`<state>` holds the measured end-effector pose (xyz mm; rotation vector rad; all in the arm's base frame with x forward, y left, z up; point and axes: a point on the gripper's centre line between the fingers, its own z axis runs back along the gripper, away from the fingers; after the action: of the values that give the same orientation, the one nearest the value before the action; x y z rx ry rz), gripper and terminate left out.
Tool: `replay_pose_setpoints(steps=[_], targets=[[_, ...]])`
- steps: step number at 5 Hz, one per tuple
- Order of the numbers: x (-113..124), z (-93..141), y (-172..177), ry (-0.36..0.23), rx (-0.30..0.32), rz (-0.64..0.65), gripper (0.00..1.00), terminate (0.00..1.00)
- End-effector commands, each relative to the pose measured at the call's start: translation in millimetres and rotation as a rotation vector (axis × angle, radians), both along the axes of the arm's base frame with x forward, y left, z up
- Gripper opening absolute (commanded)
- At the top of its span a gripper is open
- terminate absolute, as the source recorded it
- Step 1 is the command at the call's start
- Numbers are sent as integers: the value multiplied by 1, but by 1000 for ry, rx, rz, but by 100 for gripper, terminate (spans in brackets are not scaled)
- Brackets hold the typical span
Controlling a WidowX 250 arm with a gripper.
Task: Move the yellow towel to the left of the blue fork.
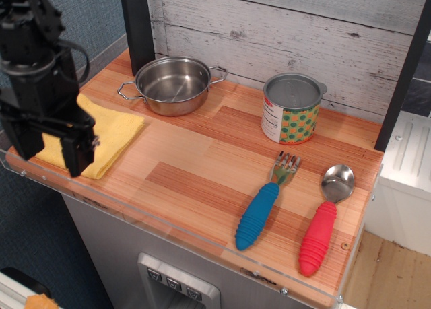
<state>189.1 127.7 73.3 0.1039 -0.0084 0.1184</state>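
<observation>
The yellow towel (111, 130) lies flat at the left end of the wooden counter, near its front edge. My gripper (52, 151) hangs over the towel's left part with its two black fingers (77, 155) spread apart, open and empty. The arm hides part of the towel. The fingertips do not touch the cloth. The blue fork (259, 211) lies at the front right of the counter, tines pointing toward the back wall, far to the right of the towel and the gripper.
A steel pot (174, 85) stands behind the towel at the back left. A tin can (291, 109) stands at the back, behind the fork. A red-handled spoon (323, 225) lies right of the fork. The counter's front edge (168, 221) has a clear lip.
</observation>
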Motion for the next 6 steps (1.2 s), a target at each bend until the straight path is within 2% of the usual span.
replay_pose_setpoints(steps=[1,2,3,6], targets=[[35,7,19,-48,4,6,100,0],[50,5,30,-61,18,20,100,0],[63,-2,42,-62,22,43,0,0],[75,-30,65,-81,36,50,0,0]])
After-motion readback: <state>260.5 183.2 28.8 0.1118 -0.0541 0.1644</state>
